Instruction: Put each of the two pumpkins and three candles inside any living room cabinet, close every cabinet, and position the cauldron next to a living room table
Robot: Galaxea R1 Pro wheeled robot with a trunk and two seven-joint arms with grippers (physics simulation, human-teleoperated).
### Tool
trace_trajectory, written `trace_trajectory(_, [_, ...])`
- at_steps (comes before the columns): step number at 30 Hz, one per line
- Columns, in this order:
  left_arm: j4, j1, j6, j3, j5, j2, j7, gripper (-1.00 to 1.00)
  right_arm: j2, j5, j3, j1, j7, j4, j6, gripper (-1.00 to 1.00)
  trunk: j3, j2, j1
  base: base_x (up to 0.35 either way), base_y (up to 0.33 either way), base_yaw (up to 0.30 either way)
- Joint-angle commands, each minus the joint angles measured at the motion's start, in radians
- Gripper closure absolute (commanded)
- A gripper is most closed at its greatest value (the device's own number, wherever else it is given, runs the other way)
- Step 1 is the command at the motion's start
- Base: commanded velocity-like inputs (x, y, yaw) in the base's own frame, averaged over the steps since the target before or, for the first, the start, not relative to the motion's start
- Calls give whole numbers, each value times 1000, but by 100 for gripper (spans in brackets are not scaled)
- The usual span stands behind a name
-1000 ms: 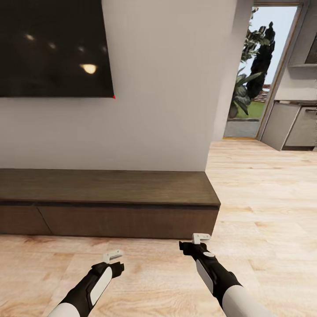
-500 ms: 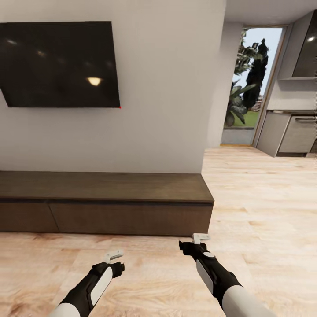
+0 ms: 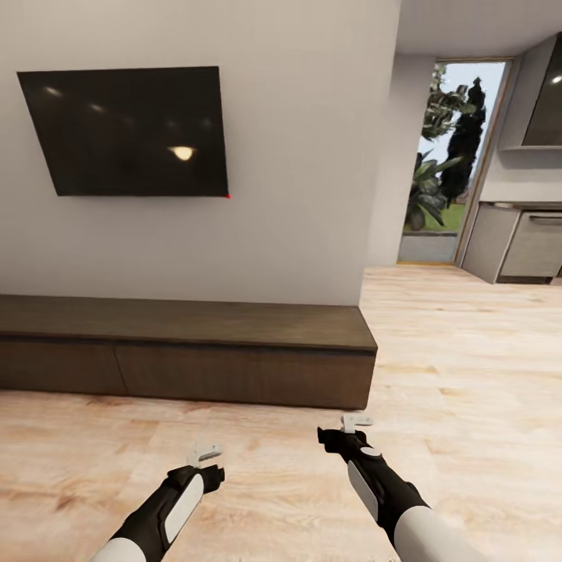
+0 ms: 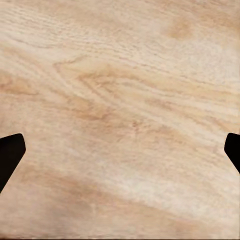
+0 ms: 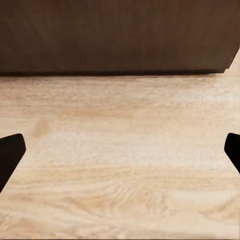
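A long, low dark brown cabinet (image 3: 187, 351) runs along the white wall, its flat drawer fronts shut and its top bare. My left gripper (image 3: 204, 453) hovers open over the wood floor in front of it, and the left wrist view shows its fingers (image 4: 11, 155) spread wide above bare planks. My right gripper (image 3: 355, 424) is also open, just short of the cabinet's right end. The right wrist view looks at the cabinet front (image 5: 120, 35) across a strip of floor. Both grippers hold nothing. The pumpkins, candles, cauldron and coffee table are out of view.
A black wall-mounted TV (image 3: 133, 133) hangs above the cabinet. To the right, the wall ends at a corner, past which lie open wood floor (image 3: 468, 351), a glass door with plants outside (image 3: 445, 179) and grey kitchen cabinets (image 3: 523, 242).
The camera has tilted up and drawn back, so more of the TV and ceiling shows and the cabinet looks a little farther away. Both arms keep their pose.
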Motion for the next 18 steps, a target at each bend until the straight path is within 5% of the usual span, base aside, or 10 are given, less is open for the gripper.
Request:
trace_trajectory(1, [-1, -1, 2, -6, 10, -1, 10, -100, -1, -10, 7, 0, -6, -2, 5, -100, -1, 0, -1, -267, -101, 223])
trace_trajectory(11, [-3, -1, 2, -8, 7, -14, 19, -100, -1, -10, 7, 0, -6, -1, 5, -100, -1, 0, -1, -274, -102, 263])
trace_trajectory(18, [-3, 1, -4, -9, 7, -15, 22, -100, -1, -10, 8, 0, -5, 7, 4, -100, -1, 0, -1, -80, -34, 274])
